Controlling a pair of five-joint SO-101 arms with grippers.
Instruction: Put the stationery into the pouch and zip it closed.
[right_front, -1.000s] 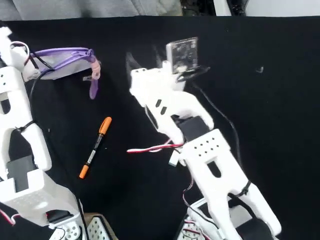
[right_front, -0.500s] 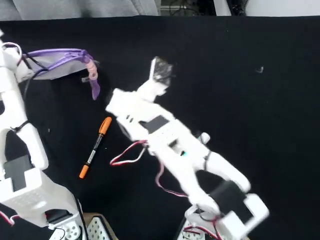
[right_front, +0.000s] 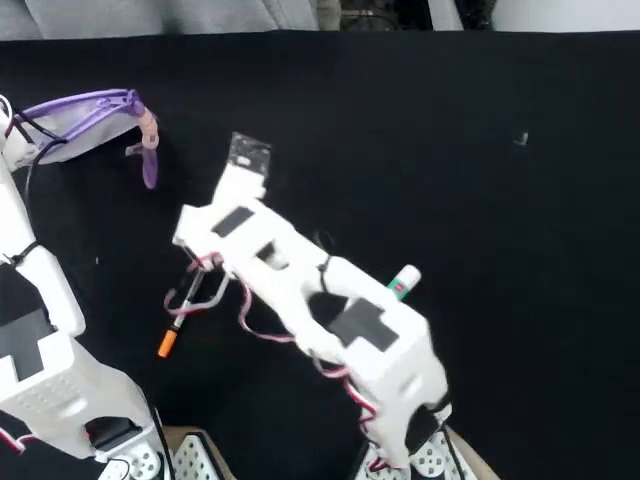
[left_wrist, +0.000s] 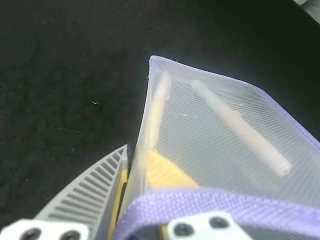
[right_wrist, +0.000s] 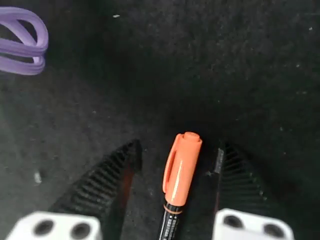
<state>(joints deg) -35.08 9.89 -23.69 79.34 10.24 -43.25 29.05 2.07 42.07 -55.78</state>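
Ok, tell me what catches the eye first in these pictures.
First, the orange pen lying on the black table, with the right gripper open and straddling its cap. Next, the purple-edged pouch at the upper left of the high view. Its edge is pinched in the left gripper, and two pale sticks and something yellow show through its mesh.
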